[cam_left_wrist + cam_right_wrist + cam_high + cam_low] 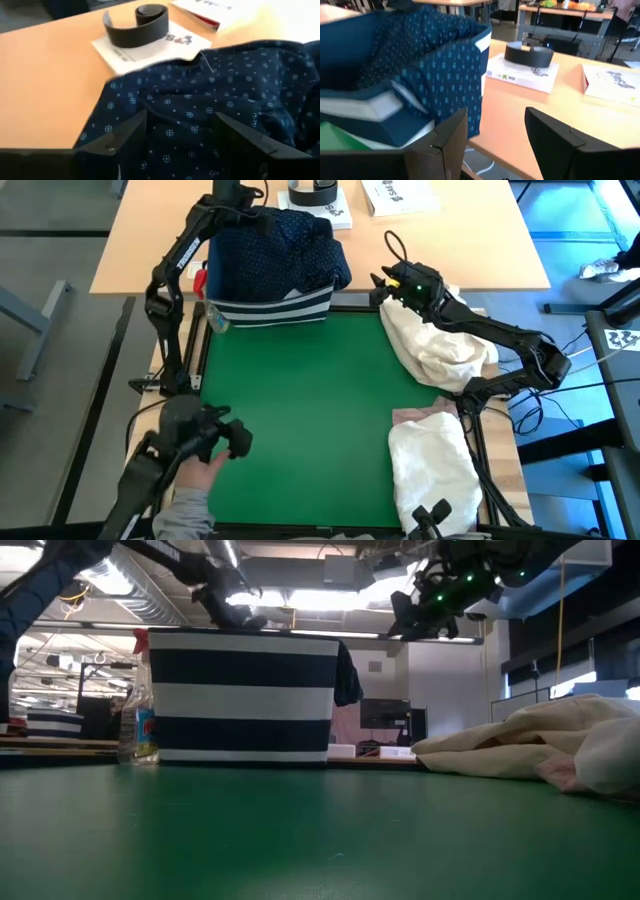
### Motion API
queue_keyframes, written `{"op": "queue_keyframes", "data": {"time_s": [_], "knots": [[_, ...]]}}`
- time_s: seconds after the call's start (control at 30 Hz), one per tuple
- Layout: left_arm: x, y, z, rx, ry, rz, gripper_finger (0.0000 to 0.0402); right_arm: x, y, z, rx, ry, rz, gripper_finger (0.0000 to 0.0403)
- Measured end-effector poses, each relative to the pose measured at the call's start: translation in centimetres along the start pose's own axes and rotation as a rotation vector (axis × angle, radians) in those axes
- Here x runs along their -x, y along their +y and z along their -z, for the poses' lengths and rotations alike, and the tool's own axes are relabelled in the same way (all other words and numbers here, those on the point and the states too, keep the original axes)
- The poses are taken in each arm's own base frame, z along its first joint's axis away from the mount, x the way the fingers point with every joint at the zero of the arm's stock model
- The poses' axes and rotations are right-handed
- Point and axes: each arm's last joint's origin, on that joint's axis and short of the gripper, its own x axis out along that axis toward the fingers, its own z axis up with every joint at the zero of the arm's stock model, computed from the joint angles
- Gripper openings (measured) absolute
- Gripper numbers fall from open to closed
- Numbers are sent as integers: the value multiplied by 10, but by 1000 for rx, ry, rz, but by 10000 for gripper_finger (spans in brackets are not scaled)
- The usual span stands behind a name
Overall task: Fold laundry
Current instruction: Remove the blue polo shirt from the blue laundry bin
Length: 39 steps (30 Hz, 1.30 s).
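1. Two grippers are in view. The left gripper (177, 137) is over the navy dotted shirt (275, 245) that is heaped in the striped bin (270, 310) at the far edge of the green mat (300, 410); its jaws are part open and nothing is held between them.
2. The right gripper (495, 137) is raised near the far right corner of the mat, just beside the bin; its jaws are apart and nothing is seen between them.
3. A cream cloth bundle (440, 345) lies along the right edge of the mat. A white shirt (430, 465) is piled at the near right, with a strip of pale pink top (425, 416) showing at its far edge.
4. Handling judged: the dotted shirt is light, soft and floppy and will sag when lifted. A raised fold or the collar edge is best pinched, not flat cloth.
5. Seen only from above: a person's hand (200, 475) on a dark device at the near left of the table (150, 240).
6. Seen from above and from table height: a spray bottle (138, 725) beside the bin.
7. Wrist views alone show the dotted print up close; a dark tape roll (137, 25) rests on papers on the table behind the bin.
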Motion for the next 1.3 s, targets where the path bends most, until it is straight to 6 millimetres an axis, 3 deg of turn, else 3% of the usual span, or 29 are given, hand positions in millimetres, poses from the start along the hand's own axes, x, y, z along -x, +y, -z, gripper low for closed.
{"op": "queue_keyframes", "data": {"time_s": [0.23,0.6,0.67,0.97,1.3], "knots": [[-7,2,4,-44,21,81,196,-7,1,6,5,23,1,198],[11,-3,-4,-125,-25,41,16,-7,2,2,49,-22,0,198],[19,-5,-9,-131,-59,47,8,-7,2,2,50,-22,0,198],[98,-33,-38,-206,-298,195,3,-7,1,2,50,-19,1,198],[208,-82,-53,-293,-585,452,5,-1,3,-2,20,-34,-80,198]]}}
